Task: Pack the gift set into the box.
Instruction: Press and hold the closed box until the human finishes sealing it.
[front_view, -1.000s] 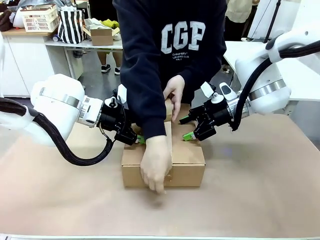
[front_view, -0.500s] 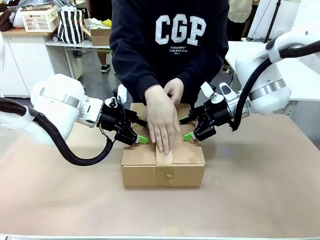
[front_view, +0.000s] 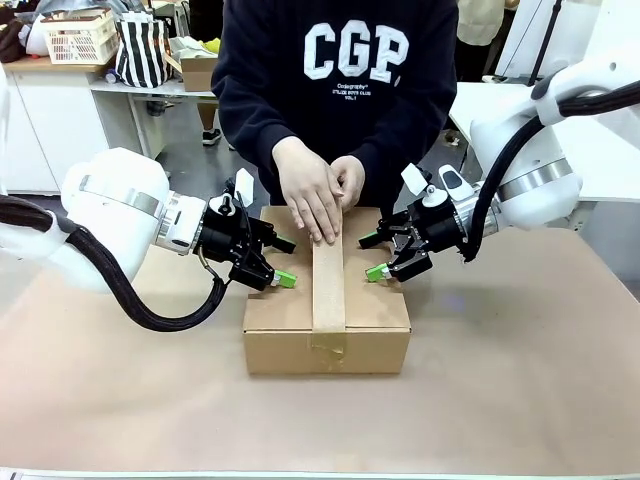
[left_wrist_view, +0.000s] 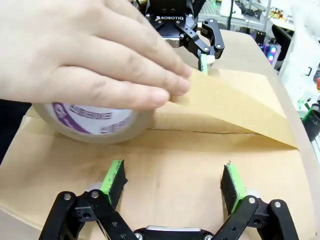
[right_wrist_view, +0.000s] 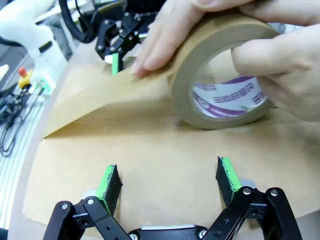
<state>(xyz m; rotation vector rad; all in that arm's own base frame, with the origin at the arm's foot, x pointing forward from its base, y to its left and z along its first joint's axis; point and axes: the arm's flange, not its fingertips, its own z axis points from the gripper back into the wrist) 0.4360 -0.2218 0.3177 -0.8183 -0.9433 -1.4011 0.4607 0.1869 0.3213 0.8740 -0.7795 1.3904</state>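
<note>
Brown tape (front_view: 328, 285) runs along the closed box (front_view: 375, 310) seam, mid-counter (front_view: 520, 380); the person's hands (front_view: 312, 200) press the roll (right_wrist_view: 225, 85) at its 12 o'clock edge. Left claw (front_view: 285, 262) at 9 o'clock, right claw (front_view: 372, 256) at 3 o'clock, both spread over the flaps. Only laying the rest of the tape, pressing it down and cutting it seem left.
</note>
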